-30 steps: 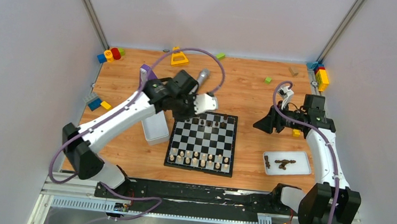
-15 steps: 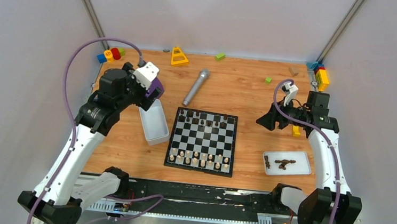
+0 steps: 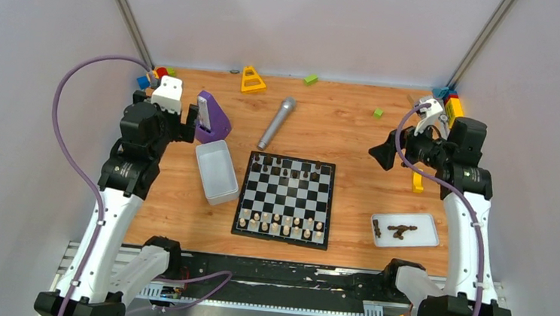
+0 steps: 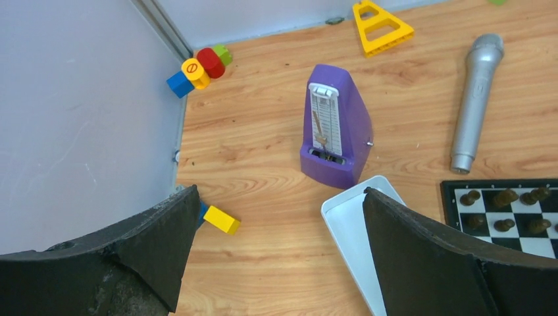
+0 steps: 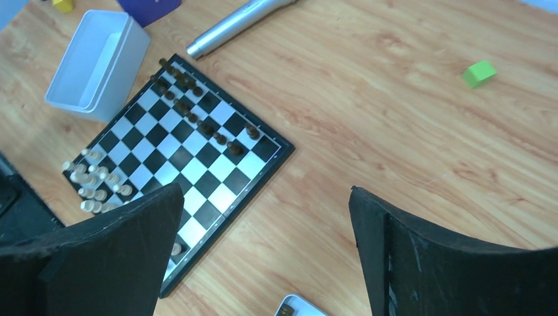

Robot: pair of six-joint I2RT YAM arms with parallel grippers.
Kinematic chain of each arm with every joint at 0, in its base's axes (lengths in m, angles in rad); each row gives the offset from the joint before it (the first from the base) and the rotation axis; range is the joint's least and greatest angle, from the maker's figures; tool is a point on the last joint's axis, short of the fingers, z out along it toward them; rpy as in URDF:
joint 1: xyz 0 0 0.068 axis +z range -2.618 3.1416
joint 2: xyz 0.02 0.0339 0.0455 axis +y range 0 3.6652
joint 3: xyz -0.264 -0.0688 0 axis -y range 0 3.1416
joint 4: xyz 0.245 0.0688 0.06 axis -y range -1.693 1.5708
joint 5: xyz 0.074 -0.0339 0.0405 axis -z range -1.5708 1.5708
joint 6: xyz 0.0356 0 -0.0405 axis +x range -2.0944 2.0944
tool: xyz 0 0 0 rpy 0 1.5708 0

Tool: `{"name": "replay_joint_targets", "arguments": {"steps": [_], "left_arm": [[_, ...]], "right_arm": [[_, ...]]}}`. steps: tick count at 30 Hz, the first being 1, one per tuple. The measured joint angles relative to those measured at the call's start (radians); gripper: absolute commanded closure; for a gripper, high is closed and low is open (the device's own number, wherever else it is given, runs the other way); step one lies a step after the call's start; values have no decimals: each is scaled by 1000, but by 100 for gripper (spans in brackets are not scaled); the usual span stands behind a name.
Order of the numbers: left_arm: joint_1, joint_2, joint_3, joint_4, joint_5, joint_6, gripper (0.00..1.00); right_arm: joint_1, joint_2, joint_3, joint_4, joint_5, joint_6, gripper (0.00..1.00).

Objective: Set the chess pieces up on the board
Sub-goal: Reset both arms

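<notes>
The chessboard point(image 3: 286, 201) lies at the centre of the top view, nearly square to the frame. Its dark pieces point(image 3: 277, 161) are lined along the upper edge, the light pieces point(image 3: 277, 220) along the lower. The left gripper point(image 4: 279, 194) and the right gripper point(image 5: 266, 191) are spread wide, holding nothing.

**A:** What lies upon my wooden table point(image 3: 354, 134)?
**B:** Centre, toward the near edge: chessboard point(image 3: 286, 200). Beside it, toward the left edge: white bin point(image 3: 217, 170). Behind: purple metronome point(image 3: 211, 117), microphone point(image 3: 277, 123). Near the right edge: tray point(image 3: 426, 224).
</notes>
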Motion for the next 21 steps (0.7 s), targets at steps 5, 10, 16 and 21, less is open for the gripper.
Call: {"name": "replay_joint_targets", "arguments": {"steps": [5,10,16,21], "left_arm": [[2,-29,-26,36,-11,-32,0],[2,-104,-154,93,-1,-41,0],[43,-180,-274,137,42,-43,0],[50,-200,-296,159,85,-43,0]], "right_arm": [[0,-96,-68,89,90,76,0],[0,-190,-208,172,199,152,0],[0,-215,-277,208,285,192,0],[0,-225,-277,238,328,191,0]]}}
